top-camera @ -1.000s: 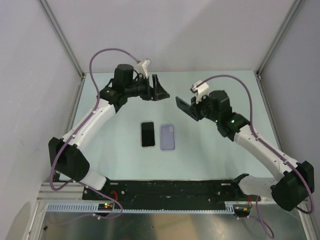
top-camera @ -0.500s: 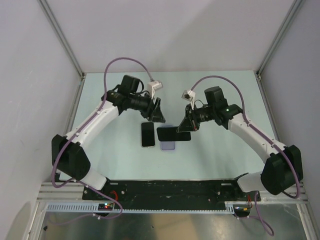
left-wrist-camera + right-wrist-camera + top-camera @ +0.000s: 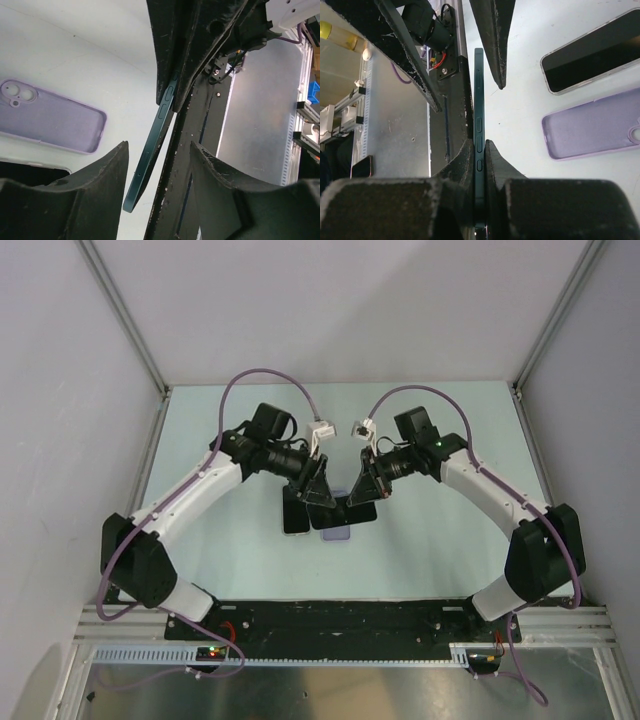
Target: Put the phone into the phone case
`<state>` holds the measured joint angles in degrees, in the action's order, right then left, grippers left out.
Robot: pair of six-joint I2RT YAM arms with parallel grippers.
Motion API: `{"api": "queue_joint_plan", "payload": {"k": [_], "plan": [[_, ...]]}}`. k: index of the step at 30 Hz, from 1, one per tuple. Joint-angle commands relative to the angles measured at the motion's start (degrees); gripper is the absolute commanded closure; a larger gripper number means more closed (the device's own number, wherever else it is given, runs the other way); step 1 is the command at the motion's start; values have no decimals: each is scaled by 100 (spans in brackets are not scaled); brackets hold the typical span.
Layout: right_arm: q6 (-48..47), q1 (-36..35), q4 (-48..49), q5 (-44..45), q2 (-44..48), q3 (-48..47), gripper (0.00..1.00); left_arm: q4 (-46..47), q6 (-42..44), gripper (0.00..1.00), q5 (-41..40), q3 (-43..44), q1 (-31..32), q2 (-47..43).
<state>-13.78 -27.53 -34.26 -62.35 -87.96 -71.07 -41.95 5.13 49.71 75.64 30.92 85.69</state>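
My right gripper (image 3: 479,150) is shut on one end of a slim dark teal phone (image 3: 479,95), held edge-on above the table. Its free end sits between the fingers of my left gripper (image 3: 160,175), which is open with a gap on each side of it. In the top view the two grippers meet at mid-table, left (image 3: 318,490) and right (image 3: 360,487), over the teal phone (image 3: 352,512). Below lies an empty lavender phone case (image 3: 50,117) (image 3: 592,127), inside up. Next to it a black-screened, pale-edged phone (image 3: 590,55) (image 3: 295,520) lies flat.
A black rail (image 3: 340,618) carrying the arm bases runs along the near edge. Grey walls and metal posts (image 3: 125,320) close in the pale green table (image 3: 450,540) on the left, back and right.
Both arms have swung in to the table's centre. The right one carried the teal phone down over the case. The left gripper's fingers narrowed around the phone's free end.
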Motion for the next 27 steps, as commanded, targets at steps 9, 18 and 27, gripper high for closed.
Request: {"api": "queue_joint_plan", "payload": {"k": [9, 18, 27], "plan": [[-501, -32, -489, -533, -370, -879, 100, -25, 101, 56, 439, -177, 143, -146], [-400, 25, -498, -478, -605, -1123, 97, -14, 27, 97, 486, -281, 212, -100], [1173, 382, 1061, 1042, -571, -961, 17, 1588, -1838, 100, -566, -1068, -13, -684]]}}
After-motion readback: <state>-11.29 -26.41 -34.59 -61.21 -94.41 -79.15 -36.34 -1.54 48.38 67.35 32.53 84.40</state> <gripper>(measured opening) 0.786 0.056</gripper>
